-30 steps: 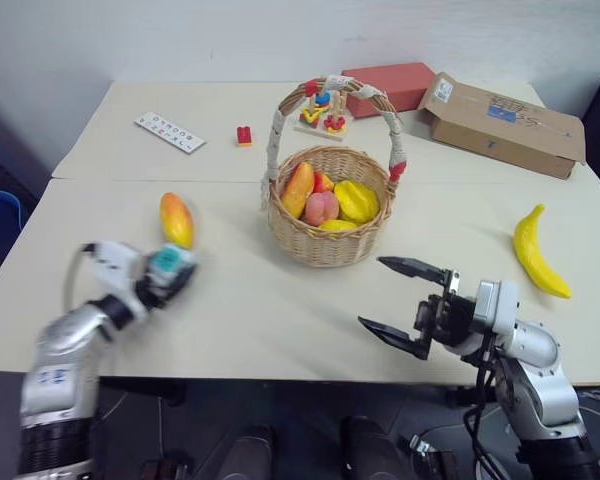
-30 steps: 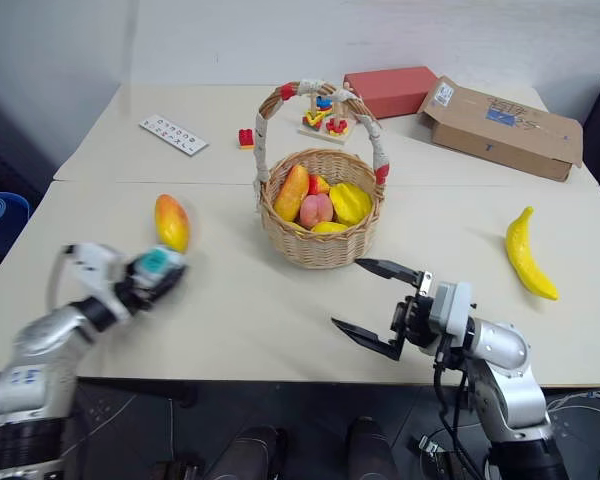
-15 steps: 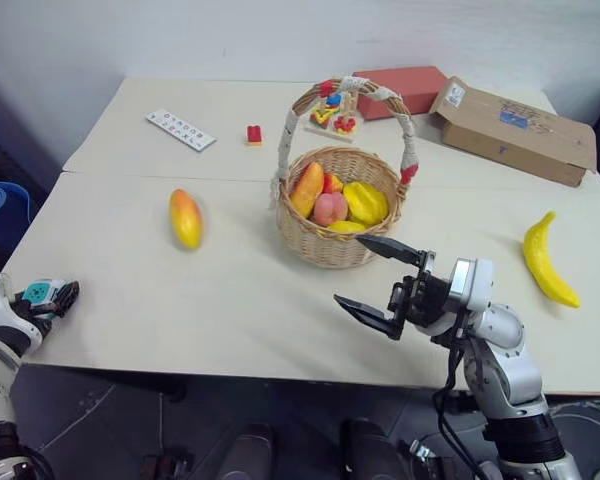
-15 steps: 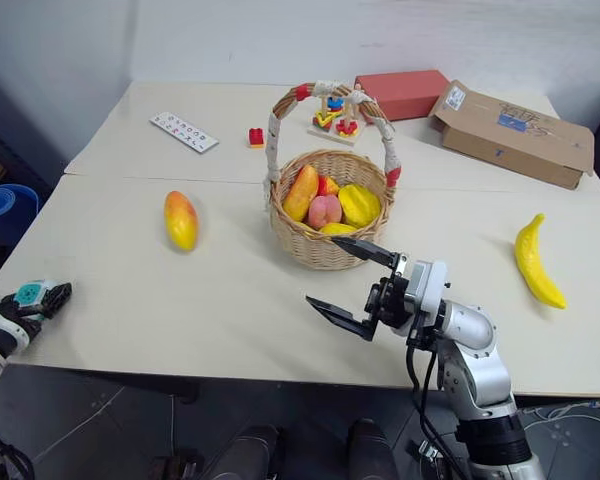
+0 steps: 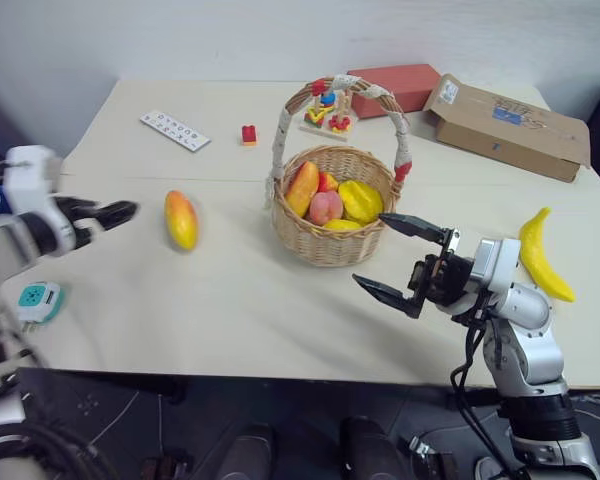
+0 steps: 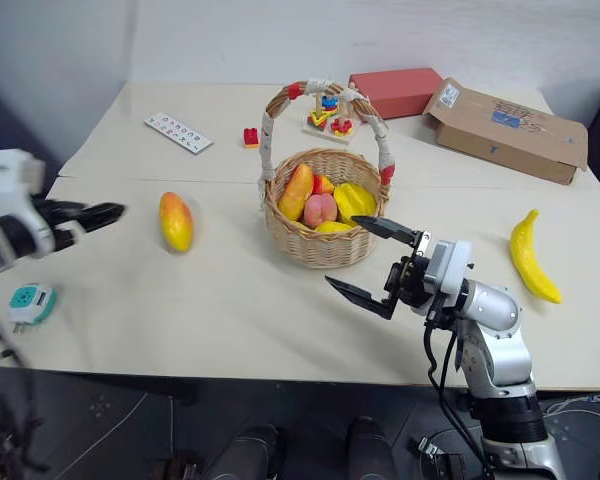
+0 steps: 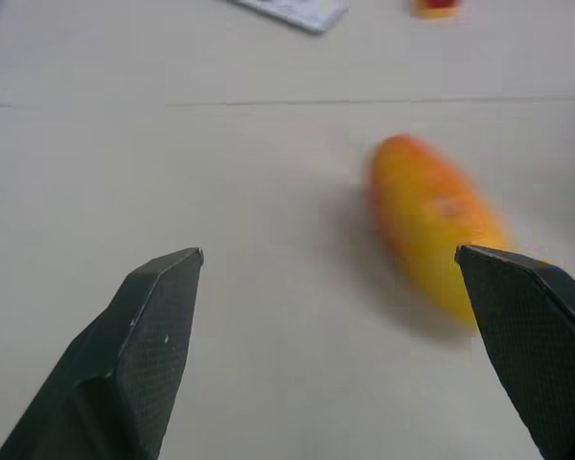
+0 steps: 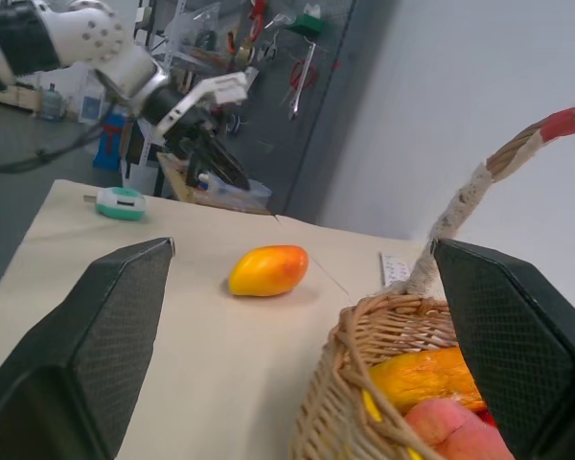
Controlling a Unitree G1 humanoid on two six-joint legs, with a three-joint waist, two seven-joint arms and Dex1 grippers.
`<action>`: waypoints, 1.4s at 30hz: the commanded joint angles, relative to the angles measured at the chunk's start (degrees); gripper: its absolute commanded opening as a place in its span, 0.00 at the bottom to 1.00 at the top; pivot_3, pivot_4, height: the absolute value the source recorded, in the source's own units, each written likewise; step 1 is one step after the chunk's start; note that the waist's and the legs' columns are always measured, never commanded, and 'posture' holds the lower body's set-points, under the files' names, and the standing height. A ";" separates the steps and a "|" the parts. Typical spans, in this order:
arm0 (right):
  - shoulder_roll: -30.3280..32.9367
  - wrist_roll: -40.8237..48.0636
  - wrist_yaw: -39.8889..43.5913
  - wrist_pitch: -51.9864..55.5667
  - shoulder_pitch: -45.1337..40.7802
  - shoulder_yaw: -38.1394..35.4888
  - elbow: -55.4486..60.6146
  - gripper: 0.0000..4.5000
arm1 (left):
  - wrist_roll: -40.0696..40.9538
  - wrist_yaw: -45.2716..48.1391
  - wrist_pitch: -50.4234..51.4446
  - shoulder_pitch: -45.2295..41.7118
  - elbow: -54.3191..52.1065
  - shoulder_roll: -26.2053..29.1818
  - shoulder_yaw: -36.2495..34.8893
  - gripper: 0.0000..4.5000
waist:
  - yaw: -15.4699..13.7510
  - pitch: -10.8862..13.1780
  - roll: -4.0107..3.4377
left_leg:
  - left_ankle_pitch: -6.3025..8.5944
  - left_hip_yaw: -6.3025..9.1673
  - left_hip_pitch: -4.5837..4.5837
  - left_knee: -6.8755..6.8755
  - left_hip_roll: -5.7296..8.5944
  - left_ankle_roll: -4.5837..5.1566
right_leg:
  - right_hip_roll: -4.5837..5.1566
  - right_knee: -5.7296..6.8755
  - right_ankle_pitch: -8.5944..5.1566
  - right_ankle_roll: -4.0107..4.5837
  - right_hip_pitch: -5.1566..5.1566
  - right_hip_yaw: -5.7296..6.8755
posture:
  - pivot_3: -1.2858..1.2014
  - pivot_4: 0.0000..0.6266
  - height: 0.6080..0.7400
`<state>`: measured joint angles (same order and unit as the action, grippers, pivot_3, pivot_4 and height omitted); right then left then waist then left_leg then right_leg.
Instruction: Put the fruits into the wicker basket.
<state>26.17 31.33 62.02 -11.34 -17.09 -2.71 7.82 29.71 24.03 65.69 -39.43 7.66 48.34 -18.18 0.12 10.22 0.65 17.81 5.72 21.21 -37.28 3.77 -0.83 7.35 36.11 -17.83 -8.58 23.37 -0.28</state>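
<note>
Table [image 5: 230, 310]: 2 pale tops joined edge to edge.

Wicker basket [image 5: 332, 245]: table centre, upright, arched handle wrapped in white cloth with red ends. Contents: 2 orange-red fruits, 1 peach [image 5: 325, 207], 1 yellow starfruit [image 5: 360, 200], plus yellow pieces beneath.

Mango [image 5: 181, 219]: on the table at 9 o'clock from the basket, well apart.

Banana [image 5: 540, 256]: on the table at 3 o'clock from the basket, near the right edge.

Left gripper [image 5: 105, 213]: jaws wide, empty, at 9 o'clock from the mango, pointing toward it.

Right gripper [image 5: 400, 262]: jaws wide, empty, at 5 o'clock from the basket, just beside its wall.

White-teal gadget [image 5: 38, 299]: at the table's left edge.

Cardboard box [image 5: 505, 125], red box [image 5: 395, 87], red block [image 5: 248, 134]: far side.
</note>
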 commanded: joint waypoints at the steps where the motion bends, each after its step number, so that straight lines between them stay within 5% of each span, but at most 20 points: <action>1: -0.51 -0.52 -0.17 -1.58 -1.99 -0.74 -0.69 1.00 | -5.49 -1.89 -1.45 -5.47 6.79 -2.34 7.28 0.99 | 0.52 0.00 0.01 | 0.00 0.01 -0.02 0.05 0.16 0.00 | -0.05 0.15 0.00 0.00 0.13 -0.01 | 0.52 0.24 1.00; 8: -1.90 -1.85 -2.03 -2.04 -2.77 -0.27 -0.55 1.00 | -12.19 -1.93 -5.97 -13.89 21.52 -8.12 13.96 0.99 | 1.50 0.01 0.02 | 0.03 0.11 -0.07 0.07 0.43 -0.01 | 0.09 0.37 0.00 -0.01 0.45 0.03 | 0.52 0.24 1.00; 18: -1.88 -2.70 -4.79 -1.59 -1.33 -0.64 1.53 1.00 | -16.66 1.23 -11.64 -14.02 27.41 -8.27 14.49 0.45 | -0.24 0.01 0.02 | 0.03 0.19 -0.10 -0.20 0.44 0.02 | 0.17 0.35 0.01 -0.02 0.39 -0.03 | 0.52 0.24 1.00; 26: -1.67 -2.51 -4.94 -1.87 -1.44 -0.95 1.52 1.00 | -15.15 6.37 -16.39 -9.70 22.17 -5.76 11.46 0.44 | 0.22 0.00 0.00 | 0.05 0.21 -0.13 -0.15 0.43 0.05 | 0.14 0.36 0.02 -0.03 0.38 -0.04 | 0.52 0.24 1.00; 32: -1.51 -2.67 -4.99 -2.05 -1.06 -1.14 1.17 1.00 | -4.59 27.62 -40.23 -1.34 9.20 -3.18 0.05 0.44 | 0.13 0.06 0.10 | 0.04 0.23 0.11 -0.15 0.22 0.02 | 0.14 0.28 0.03 -0.01 0.54 0.04 | 0.52 0.24 1.00; 37: -0.71 -3.58 -5.77 -2.63 0.97 -2.37 1.24 1.00 | 3.76 40.61 -36.02 3.67 -3.82 1.07 1.09 0.44 | 0.15 0.06 0.08 | 0.07 0.22 0.04 -0.03 0.23 0.07 | 0.18 -0.02 0.04 0.01 0.45 0.04 | 0.52 0.24 1.00; 42: 1.44 -3.81 -7.38 -2.30 4.50 -5.43 3.09 1.00 | 6.96 41.26 -30.03 0.67 -16.14 -1.59 9.87 0.44 | -0.78 0.07 0.08 | 0.07 0.40 0.03 -0.14 0.34 0.13 | 0.18 -0.10 0.08 -0.04 0.21 0.04 | 0.52 0.24 1.00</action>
<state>26.93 27.06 55.43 -12.69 -13.01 -6.08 8.10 35.48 65.23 35.01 -37.16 -4.46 47.17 -10.16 -0.66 10.29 0.73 17.87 6.12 21.24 -37.44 4.12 -0.67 7.54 35.97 -17.72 -8.67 23.54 -0.26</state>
